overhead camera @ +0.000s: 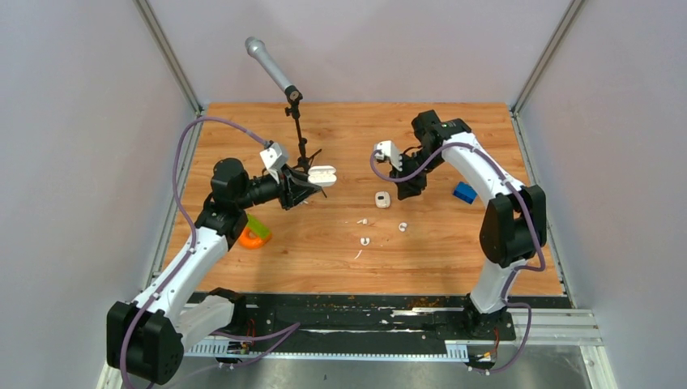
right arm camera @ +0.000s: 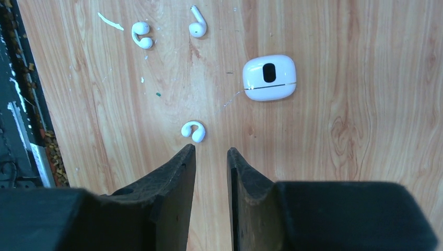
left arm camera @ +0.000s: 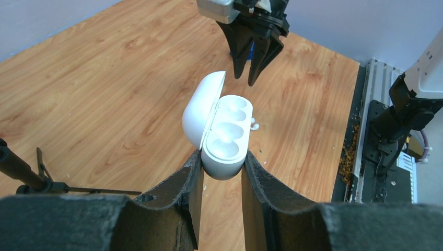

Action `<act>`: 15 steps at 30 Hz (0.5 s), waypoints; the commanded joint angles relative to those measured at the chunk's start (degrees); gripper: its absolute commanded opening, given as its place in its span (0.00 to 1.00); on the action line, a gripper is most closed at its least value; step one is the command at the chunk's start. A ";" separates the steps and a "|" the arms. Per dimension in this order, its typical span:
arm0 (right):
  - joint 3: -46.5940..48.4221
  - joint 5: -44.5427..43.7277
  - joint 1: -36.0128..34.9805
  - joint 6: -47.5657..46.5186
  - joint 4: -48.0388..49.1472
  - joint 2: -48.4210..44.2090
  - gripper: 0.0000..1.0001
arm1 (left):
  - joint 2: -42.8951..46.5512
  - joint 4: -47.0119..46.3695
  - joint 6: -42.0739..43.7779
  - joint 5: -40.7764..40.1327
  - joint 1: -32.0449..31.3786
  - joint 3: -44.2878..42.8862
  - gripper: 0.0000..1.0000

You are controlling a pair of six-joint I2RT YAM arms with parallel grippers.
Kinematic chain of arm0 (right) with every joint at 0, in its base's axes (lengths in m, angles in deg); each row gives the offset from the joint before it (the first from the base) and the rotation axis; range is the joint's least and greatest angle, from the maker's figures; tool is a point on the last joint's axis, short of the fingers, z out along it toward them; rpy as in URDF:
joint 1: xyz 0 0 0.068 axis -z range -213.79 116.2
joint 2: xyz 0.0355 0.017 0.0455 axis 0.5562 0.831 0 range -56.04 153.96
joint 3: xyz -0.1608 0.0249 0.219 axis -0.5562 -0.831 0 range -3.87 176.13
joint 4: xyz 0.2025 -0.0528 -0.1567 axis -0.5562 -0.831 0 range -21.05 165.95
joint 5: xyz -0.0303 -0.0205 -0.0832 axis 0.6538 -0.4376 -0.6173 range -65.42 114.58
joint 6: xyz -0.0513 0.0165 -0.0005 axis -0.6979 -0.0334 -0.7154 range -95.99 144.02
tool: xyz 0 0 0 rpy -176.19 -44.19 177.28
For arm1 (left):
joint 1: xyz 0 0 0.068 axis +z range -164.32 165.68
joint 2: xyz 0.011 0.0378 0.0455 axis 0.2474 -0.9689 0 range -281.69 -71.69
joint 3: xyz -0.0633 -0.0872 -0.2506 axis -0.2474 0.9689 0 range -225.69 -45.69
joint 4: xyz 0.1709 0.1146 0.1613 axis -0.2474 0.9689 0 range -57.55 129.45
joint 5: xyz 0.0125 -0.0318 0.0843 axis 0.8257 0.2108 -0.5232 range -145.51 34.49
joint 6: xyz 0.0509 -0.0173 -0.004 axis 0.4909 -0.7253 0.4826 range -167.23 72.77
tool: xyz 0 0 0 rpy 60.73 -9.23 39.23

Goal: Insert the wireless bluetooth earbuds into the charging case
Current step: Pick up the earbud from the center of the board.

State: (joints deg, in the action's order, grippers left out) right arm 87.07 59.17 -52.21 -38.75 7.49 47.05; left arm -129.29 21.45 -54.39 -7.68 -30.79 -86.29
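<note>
Left hand (left arm camera: 222, 156) is clamped on the charging case (left arm camera: 224, 130), fingers (left arm camera: 190, 183) gripping the rounded lower end from both sides. The case is up off the worktop (overhead camera: 454, 243), out in front of the mic stand (overhead camera: 300, 138). Its lid is swung open to the left in my left wrist view and both wells are empty. Right hand (right arm camera: 210, 151) has its fingers only narrowly parted with nothing between them, tips pointing down at the worktop; they don't touch it. In the left wrist view the right hand (left arm camera: 245, 78) sits just beyond the open case, not touching it. All the earbuds are loose on the worktop, none in the case. The hooked earbud (right arm camera: 194, 130) lies just ahead of my right fingertips. The second hooked earbud (right arm camera: 142, 35) and the stemmed earbud (right arm camera: 197, 26) are farther out, near each other but apart. A thin white sliver (right arm camera: 111, 21) lies next to the second hooked one. The white rounded square with a dark centre (right arm camera: 269, 77) sits flat, off to the right of the buds in the right wrist view. From the top view, a blue block (overhead camera: 464, 192) sits near my right arm and an orange piece (overhead camera: 254, 237) by my left arm, both well away from the buds.
</note>
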 commanded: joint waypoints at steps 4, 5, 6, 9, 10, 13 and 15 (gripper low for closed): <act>5.11 -3.60 -3.66 -10.19 -6.31 5.80 0.31 | 2.08 -1.99 0.50 -0.68 1.04 1.77 0.00; 5.99 -4.34 -4.16 -11.62 -7.66 6.94 0.34 | 2.04 -2.20 0.29 -0.69 1.20 1.79 0.00; 6.81 -5.20 -4.62 -12.57 -8.72 8.04 0.37 | 1.98 -2.37 0.22 -0.68 1.33 1.76 0.00; 7.87 -7.69 -5.77 -14.35 -9.31 10.27 0.44 | 2.06 -2.35 0.37 -0.80 1.44 1.58 0.00; 7.75 -8.14 -5.98 -14.85 -8.99 10.55 0.44 | 2.04 -2.35 0.39 -0.92 1.44 1.62 0.00; 7.26 -9.93 -6.74 -16.43 -7.70 11.12 0.42 | 2.08 -2.07 0.54 -0.94 1.57 1.43 0.00; 6.62 -11.43 -7.48 -17.89 -6.84 11.34 0.39 | 2.05 -1.64 0.77 -0.90 1.62 1.27 0.00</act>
State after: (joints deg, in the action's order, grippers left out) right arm 92.62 50.47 -58.55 -51.05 0.78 58.35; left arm -128.35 21.14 -54.36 -8.31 -29.57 -84.41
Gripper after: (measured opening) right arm 0.412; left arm 0.360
